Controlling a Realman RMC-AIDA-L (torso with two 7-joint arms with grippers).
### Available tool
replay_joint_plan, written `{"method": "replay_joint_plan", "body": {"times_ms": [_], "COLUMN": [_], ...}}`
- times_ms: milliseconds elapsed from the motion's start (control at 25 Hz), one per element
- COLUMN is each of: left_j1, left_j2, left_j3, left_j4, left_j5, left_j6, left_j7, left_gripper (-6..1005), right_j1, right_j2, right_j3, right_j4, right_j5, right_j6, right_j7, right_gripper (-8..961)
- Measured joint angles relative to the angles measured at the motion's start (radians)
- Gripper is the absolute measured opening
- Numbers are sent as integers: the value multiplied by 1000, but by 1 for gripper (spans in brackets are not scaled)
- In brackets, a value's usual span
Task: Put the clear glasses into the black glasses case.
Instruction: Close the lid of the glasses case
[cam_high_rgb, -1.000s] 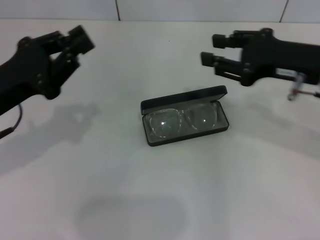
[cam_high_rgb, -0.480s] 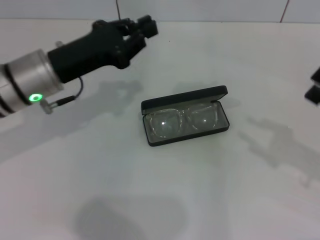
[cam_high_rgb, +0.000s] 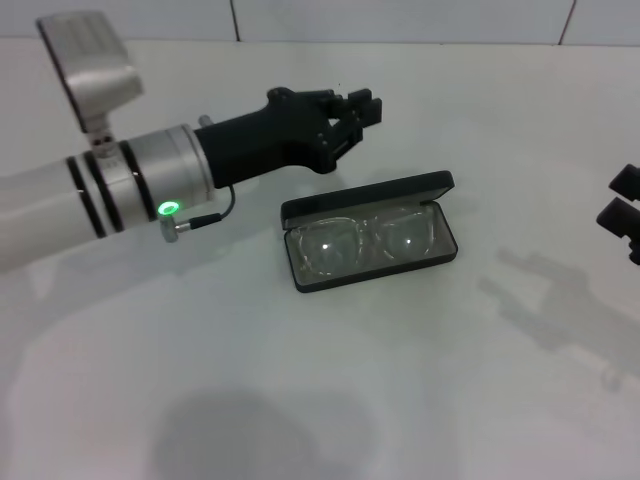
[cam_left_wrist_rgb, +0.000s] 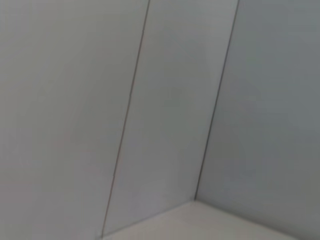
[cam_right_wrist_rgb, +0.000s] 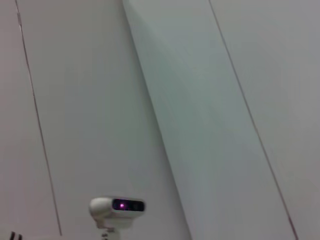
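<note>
While nothing is crowding the near half of the white table, a soft shadow is lying on it toward 7 o'clock from the case, and open surface is running on every side of the case out to the table's far edge at the wall.

Near the middle of the table, the black glasses case is lying open, its lid standing up along the far side. Its long axis is running from about 8 o'clock to 2 o'clock, the right end sitting slightly farther away than the left. The clear glasses are lying inside on the grey lining, lenses facing up, their width following the case's long axis and filling it nearly end to end.

At 3 o'clock from the case, the right gripper is just showing at the edge of the head view, well apart from the case; I cannot tell how its fingers are standing.

Farther off, at 11 o'clock from the case, the left gripper is reaching in from the left, hovering near the lid's far edge without touching it. Its fingers are sitting close together, holding nothing.

Both wrist views are showing only wall panels, and the right one also a small white camera.
</note>
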Motion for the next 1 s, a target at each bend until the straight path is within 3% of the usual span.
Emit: {"method": "replay_joint_plan", "body": {"times_ms": [600,1000], "left_j1": [8,37], "left_j2": [-6,-6], "left_j3": [404,430], "left_j4": [-20,-53], "left_j5": [-319,-340], "left_j6": [-251,-256], "left_j7": [45,44], "left_gripper": [136,136], "right_j1": [11,15], "right_j2": [5,6], "right_j3": [-10,-20], "right_j4": [2,4], "right_j5": [-3,-2], "right_j6": [-5,-5], "right_j7": [46,49], "right_gripper": [448,448]}}
